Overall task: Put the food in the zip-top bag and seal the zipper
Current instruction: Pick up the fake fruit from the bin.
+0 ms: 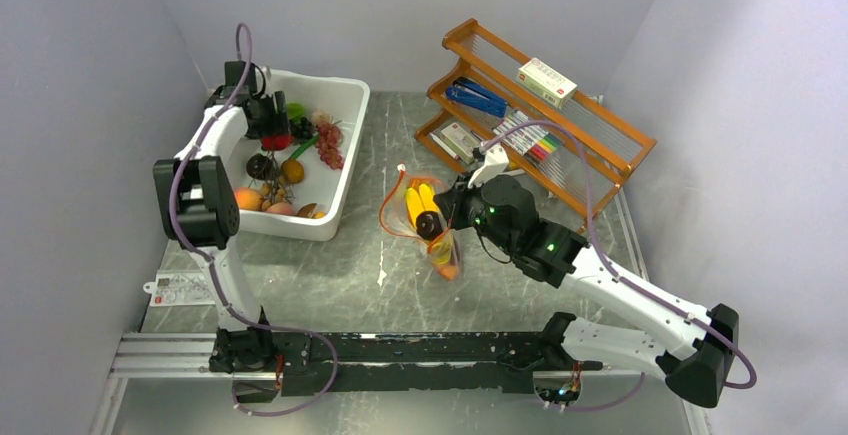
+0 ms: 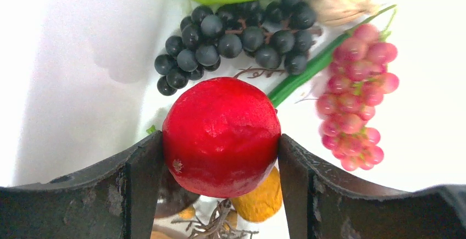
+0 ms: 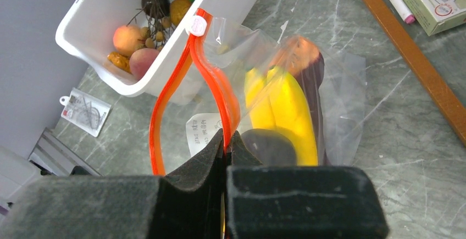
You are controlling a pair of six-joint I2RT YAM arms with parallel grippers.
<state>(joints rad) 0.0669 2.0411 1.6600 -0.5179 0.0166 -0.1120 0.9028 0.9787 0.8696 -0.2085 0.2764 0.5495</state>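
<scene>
My left gripper [image 1: 272, 135] is over the white bin [image 1: 345, 170], shut on a round red fruit [image 2: 221, 136] held between both fingers. Dark grapes [image 2: 236, 38] and pink grapes [image 2: 357, 90] lie below it. My right gripper [image 3: 227, 140] is shut on one side of the orange-red zipper [image 3: 217, 85] and holds the zip-top bag [image 1: 425, 220] with its mouth open toward the bin. The white slider tab [image 3: 196, 26] sits at the far end. Inside the bag are the yellow bananas [image 3: 286, 107], a dark slab [image 3: 316, 79] and a dark round piece [image 3: 269, 146].
The bin also holds peaches [image 3: 127, 38], an orange fruit [image 1: 292, 171] and a twiggy dark fruit [image 1: 262, 166]. A wooden rack [image 1: 540, 120] with markers and boxes stands at the back right. A small flat packet [image 1: 185, 287] lies at the left near the rail.
</scene>
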